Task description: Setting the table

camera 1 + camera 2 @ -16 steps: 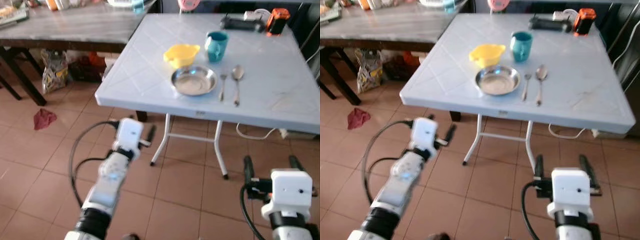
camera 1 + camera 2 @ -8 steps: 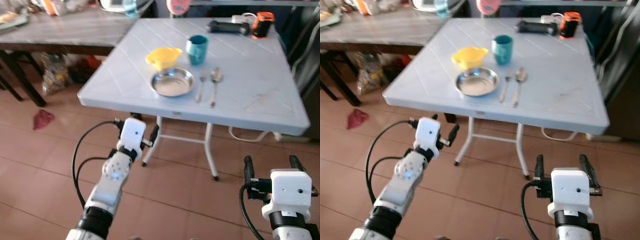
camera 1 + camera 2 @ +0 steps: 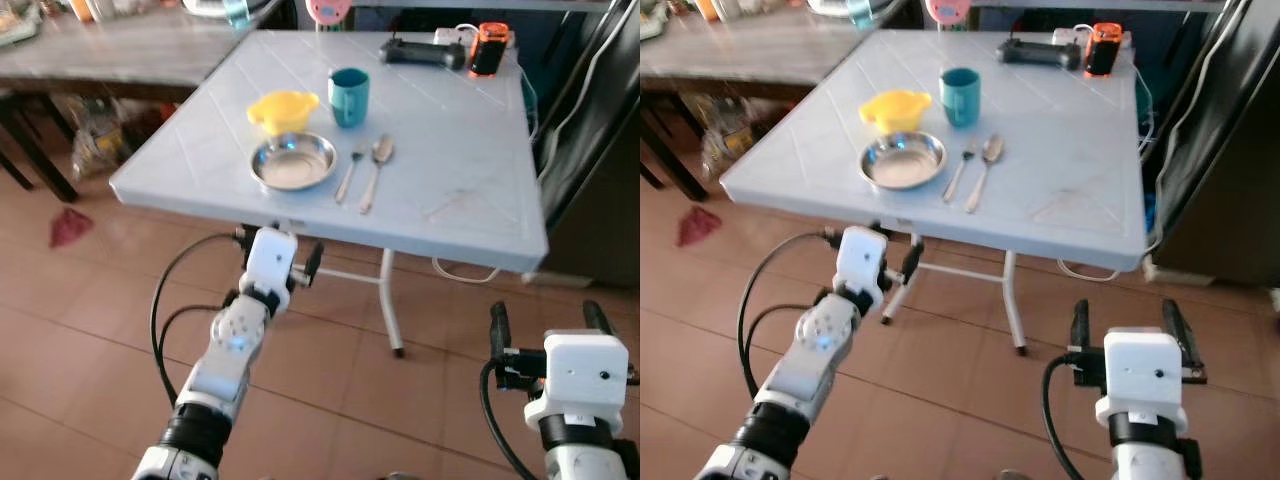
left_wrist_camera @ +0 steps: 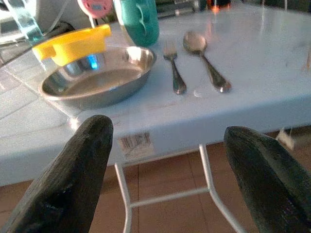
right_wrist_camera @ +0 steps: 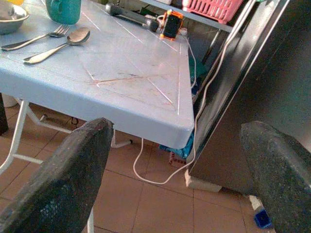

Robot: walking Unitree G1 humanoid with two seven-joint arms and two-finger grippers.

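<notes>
Just beyond the left gripper (image 3: 279, 249), jaws apart, lies the metal bowl (image 3: 292, 162).

The room was bright with soft daylight. The desk (image 3: 450, 190) top shone a little (pale glare near the middle). Close black fingers (image 4: 73, 174) looked blurry, and far things looked fuzzy.

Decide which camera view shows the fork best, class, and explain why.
The left wrist view: the fork lies close and large, tines clear, between the bowl and the spoon. Both eye views show it small from above; the right wrist view shows it sideways at the picture's edge.
</notes>
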